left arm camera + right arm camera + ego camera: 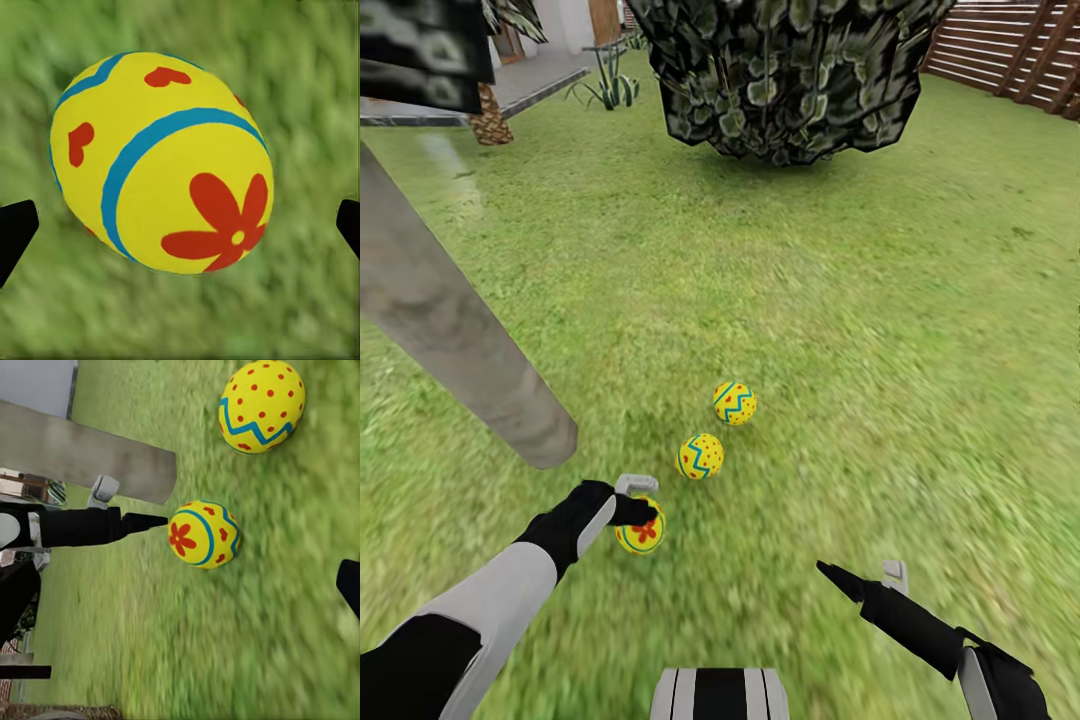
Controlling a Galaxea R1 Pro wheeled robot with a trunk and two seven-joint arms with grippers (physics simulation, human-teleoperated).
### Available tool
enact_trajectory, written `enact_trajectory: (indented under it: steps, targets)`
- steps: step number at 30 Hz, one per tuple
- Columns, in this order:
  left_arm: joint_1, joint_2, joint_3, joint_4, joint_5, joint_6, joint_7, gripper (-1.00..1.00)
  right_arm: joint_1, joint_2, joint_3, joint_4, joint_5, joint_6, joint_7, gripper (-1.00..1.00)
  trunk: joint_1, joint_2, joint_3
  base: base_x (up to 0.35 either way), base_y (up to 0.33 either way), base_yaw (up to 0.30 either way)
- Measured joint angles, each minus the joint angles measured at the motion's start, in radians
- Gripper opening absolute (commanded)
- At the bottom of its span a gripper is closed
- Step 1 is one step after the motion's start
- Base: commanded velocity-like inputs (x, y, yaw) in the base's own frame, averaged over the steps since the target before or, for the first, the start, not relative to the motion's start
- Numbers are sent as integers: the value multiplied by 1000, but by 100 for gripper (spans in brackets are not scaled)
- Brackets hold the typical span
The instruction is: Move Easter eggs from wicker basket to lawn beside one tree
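Three yellow Easter eggs lie on the lawn (880,300) beside the pale grey trunk of the tree (460,330). The farthest egg (734,403) has blue zigzags and red marks. The middle egg (700,456) is red-dotted with a blue zigzag and also appears in the right wrist view (262,405). The nearest, flower-painted egg (641,530) (204,532) fills the left wrist view (161,161). My left gripper (642,498) hangs open over it, fingertips (16,225) wide on either side. My right gripper (860,572) is open and empty. A brown woven sliver (60,711) may be the wicker basket; I cannot tell.
A mass of dark, pale-speckled leaves (790,70) hangs low ahead. A scaly palm trunk (490,120) and the grey patio (520,90) are at the far left, and the slatted fence (1010,50) at the far right. Open grass stretches right of the eggs.
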Motion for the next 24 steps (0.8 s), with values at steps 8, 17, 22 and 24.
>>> enact_trajectory:
  steps: [8,17,22,24]
  targets:
    - [0,0,-1,-20,0,6,0,100,0,0,0,0,0,0,0,100,-3,2,31,-242,0,0]
    - [0,-1,-3,-24,-3,5,0,100,0,0,0,0,0,2,0,100,-7,4,66,-343,0,0]
    - [0,-3,-2,-24,-4,6,0,100,0,0,0,1,1,2,-1,100,-9,5,85,-331,0,0]
    - [0,-3,-2,-23,-5,7,0,100,0,0,0,1,1,1,-3,100,-10,6,93,-292,0,0]
